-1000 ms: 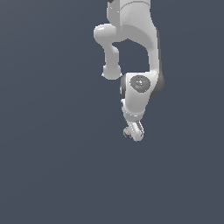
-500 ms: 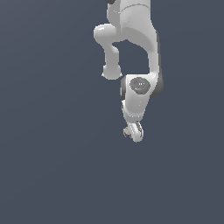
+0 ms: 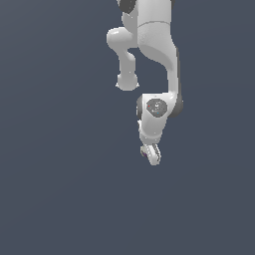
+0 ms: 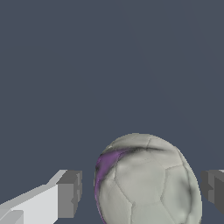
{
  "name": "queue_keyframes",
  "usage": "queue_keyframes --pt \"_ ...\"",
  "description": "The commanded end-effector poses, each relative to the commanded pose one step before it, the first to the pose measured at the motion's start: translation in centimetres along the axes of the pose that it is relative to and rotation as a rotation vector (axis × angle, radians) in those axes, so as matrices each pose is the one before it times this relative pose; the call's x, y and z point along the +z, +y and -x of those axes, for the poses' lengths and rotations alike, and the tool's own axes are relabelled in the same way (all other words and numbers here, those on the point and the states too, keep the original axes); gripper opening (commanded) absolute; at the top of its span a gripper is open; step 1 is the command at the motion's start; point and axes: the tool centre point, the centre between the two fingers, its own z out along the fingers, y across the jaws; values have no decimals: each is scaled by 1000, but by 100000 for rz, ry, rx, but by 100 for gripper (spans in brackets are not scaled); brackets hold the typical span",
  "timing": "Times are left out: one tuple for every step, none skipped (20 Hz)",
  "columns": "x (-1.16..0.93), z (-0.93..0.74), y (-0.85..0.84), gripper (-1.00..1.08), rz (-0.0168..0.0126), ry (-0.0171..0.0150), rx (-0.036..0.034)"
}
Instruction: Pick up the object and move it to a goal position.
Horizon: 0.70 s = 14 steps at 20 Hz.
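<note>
**Ball sits between the spread fingers, not yet gripped**

The table (image 3: 60, 199) fills both views as a plain dark grey-blue surface. Over it, in the exterior view, the white Panda arm (image 3: 154, 55) reaches down from the top edge, and its end effector (image 3: 151, 155) points at the table just below the wrist.

The wrist view shows the relation the next move depends on. The ball (image 4: 146, 181), off-white with a purple streak, lies directly between the two fingers (image 4: 68, 194), with a clear gap on each side (slightly nearer one finger than the other). The jaws stand wide apart and hold nothing. Being round, the ball has no long axis to line up with.

In the exterior view the ball is barely a purplish fleck at the fingertips, so whether it rests on the table cannot be told there. My judgement: closing the fingers comes next, then lifting.
</note>
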Motion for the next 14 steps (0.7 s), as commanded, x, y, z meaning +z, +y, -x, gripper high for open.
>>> queue_keyframes --pt "222 5 -103 100 -165 -4 6" --pt "0 0 0 -100 0 0 0" --pt "0 0 0 -100 0 0 0" --pt "0 0 0 -100 0 0 0" --pt "0 0 0 -100 0 0 0" --pt "0 0 0 -100 0 0 0" --pt "0 0 0 -100 0 0 0" --pt "0 0 0 -100 0 0 0" --pt "0 0 0 -100 0 0 0" --pt "0 0 0 -100 0 0 0" --pt "0 0 0 -100 0 0 0" --pt "-76 -13 -34 -100 -116 -9 26" --pt "-28 12 -12 -100 0 0 0" --pt "-85 36 -34 -100 0 0 0"
